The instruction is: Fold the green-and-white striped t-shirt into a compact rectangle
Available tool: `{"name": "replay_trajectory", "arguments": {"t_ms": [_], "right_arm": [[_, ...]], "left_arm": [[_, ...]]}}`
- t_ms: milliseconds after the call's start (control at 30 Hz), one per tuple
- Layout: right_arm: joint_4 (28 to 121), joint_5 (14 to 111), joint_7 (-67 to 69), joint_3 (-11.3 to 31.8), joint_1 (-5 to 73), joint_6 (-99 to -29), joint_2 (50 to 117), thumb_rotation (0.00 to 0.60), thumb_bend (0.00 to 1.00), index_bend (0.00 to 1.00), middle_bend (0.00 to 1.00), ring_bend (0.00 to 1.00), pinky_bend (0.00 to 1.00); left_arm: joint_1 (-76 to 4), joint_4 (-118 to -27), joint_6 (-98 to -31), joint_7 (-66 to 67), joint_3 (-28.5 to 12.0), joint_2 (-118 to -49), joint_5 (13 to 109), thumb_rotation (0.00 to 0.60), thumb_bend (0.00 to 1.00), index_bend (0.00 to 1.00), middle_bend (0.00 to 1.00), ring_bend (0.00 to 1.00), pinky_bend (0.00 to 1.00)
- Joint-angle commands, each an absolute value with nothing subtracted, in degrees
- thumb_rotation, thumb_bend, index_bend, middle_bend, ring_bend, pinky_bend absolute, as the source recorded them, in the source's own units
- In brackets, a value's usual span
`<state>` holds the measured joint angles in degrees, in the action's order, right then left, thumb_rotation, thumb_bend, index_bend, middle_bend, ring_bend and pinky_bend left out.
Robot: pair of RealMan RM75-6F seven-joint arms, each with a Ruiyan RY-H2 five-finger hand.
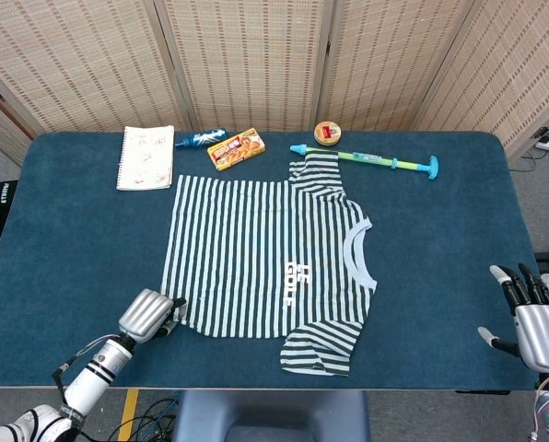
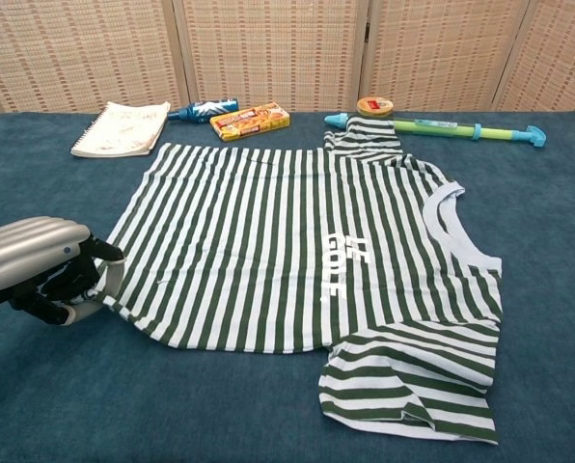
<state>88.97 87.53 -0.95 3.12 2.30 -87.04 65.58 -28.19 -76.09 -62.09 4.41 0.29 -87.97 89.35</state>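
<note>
The left robot hand (image 2: 41,270), silver-backed with dark fingers, pinches the near hem corner of the green-and-white striped cotton t-shirt (image 2: 297,251), its fingers curled onto the cloth edge. The shirt lies mostly flat in the middle of the dark blue felt-covered worktop (image 1: 440,239), collar toward the robot's right, with the near sleeve wrinkled at the front edge and the far sleeve folded over by the back.

The right robot hand (image 1: 532,318) hangs at the worktop's right edge, well apart from the shirt, fingers spread wide and holding nothing.

Along the back lie a white spiral notebook (image 1: 146,157), a yellow-and-red snack box (image 1: 236,147) and a long green-and-blue plastic water squirter (image 1: 376,162).
</note>
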Motion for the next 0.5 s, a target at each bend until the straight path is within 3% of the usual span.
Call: {"name": "replay_trajectory", "arguments": {"t_ms": [33, 200, 300, 500], "right_arm": [[88.84, 88.27, -0.91, 2.88, 2.77, -86.58, 65.79, 0.6, 0.06, 0.06, 0.14, 0.04, 0.14], [87.87, 92.11, -0.08, 2.58, 4.47, -86.74, 67.37, 0.6, 0.07, 0.08, 0.17, 0.07, 0.13], [86.85, 94.88, 0.62, 2.5, 5.95, -86.83, 68.85, 0.6, 0.11, 0.13, 0.24, 0.14, 0.15], [84.63, 100.87, -1.24, 2.19, 10.84, -84.12, 71.69, 0.6, 0.12, 0.24, 0.41, 0.33, 0.4]], "left_arm": [[-28.19, -76.11, -62.34, 4.57, 0.3, -88.06, 89.23, 0.6, 0.47, 0.58, 0.91, 0.83, 0.96], [-27.62, -75.87, -63.85, 5.09, 0.34, -88.71, 89.13, 0.6, 0.48, 0.62, 0.92, 0.83, 0.96], [-27.31, -76.02, -64.46, 5.46, 0.51, -88.85, 89.09, 0.6, 0.48, 0.63, 0.92, 0.83, 0.96], [-27.09, -77.13, -64.47, 6.88, 0.56, -88.31, 88.33, 0.6, 0.48, 0.63, 0.92, 0.83, 0.96]]}}
